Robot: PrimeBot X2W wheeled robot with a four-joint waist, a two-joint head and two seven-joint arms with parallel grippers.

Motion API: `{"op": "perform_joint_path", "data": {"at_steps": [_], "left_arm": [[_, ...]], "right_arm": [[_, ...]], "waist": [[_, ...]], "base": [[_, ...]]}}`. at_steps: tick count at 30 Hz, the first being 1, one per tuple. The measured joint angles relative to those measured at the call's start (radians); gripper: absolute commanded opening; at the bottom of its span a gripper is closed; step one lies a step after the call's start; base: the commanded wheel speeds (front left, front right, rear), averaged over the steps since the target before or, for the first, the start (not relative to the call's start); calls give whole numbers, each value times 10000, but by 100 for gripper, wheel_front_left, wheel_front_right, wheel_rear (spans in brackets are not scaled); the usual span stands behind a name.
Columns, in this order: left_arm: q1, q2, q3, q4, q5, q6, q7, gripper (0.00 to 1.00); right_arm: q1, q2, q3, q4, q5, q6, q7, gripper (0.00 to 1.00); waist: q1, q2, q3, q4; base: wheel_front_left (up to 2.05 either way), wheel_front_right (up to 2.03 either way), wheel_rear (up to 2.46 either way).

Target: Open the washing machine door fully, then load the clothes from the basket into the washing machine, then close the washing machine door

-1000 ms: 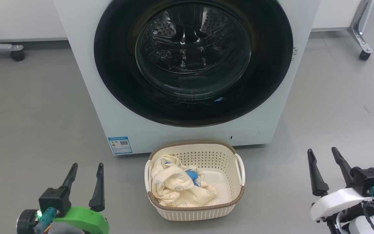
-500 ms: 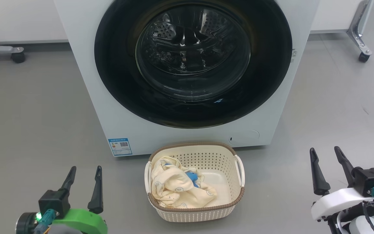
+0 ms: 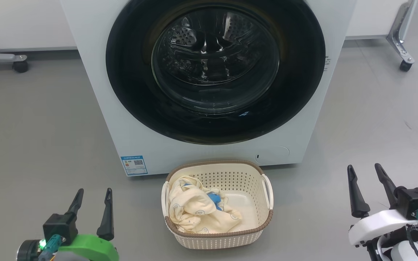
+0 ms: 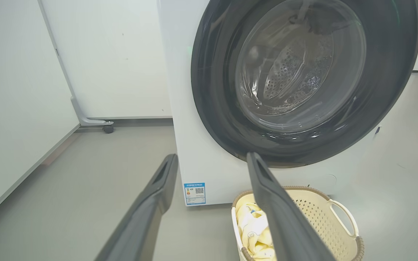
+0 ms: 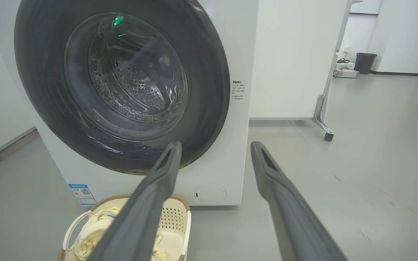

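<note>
The washing machine door (image 3: pixel 214 69) sits shut, flush against the white front of the washing machine (image 3: pixel 93 90). Its glossy black rim is unbroken all round, and the steel drum shows only through the bulging glass. No handle, catch recess or hinge shows plainly in any view, so I cannot tell which edge swings free. Opening the door is the step in hand, and nothing of the task looks done yet. To do it well, I judge that 1 gripper should rise to the rim's edge on the free side and hook a fingertip behind the lip rather than press on the slick glass. It should then pull outward along the hinge's arc until the door stands fully back and the mouth is clear for loading; a straight tug risks slipping off the gloss. Directly below the door, on the grey floor just in front of the machine, stands the basket (image 3: pixel 218 237), with the clothes (image 3: pixel 194 212) heaped in its left half, so the swing should pass above its rim. The left gripper (image 3: pixel 95 190) hangs low to the basket's left and the right gripper (image 3: pixel 363 166) low to its right. Each has its 2 fingers spread wide and empty, and both are well apart from the door, below it and nearer the robot, touching nothing.
</note>
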Motion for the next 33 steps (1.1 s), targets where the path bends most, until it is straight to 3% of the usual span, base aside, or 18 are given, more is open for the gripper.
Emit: {"op": "perform_joint_path", "data": {"at_steps": [16,33], "left_arm": [[-40,-10,12,113,242,2,0,100],[-209,-92,228,115,318,0,0,100]], "right_arm": [[11,4,-81,-4,2,2,0,100],[11,25,-123,-10,2,12,-2,100]], "waist": [[0,0,60,-31],[0,0,113,-63]], "base": [[15,20,-35],[59,59,-117]]}}
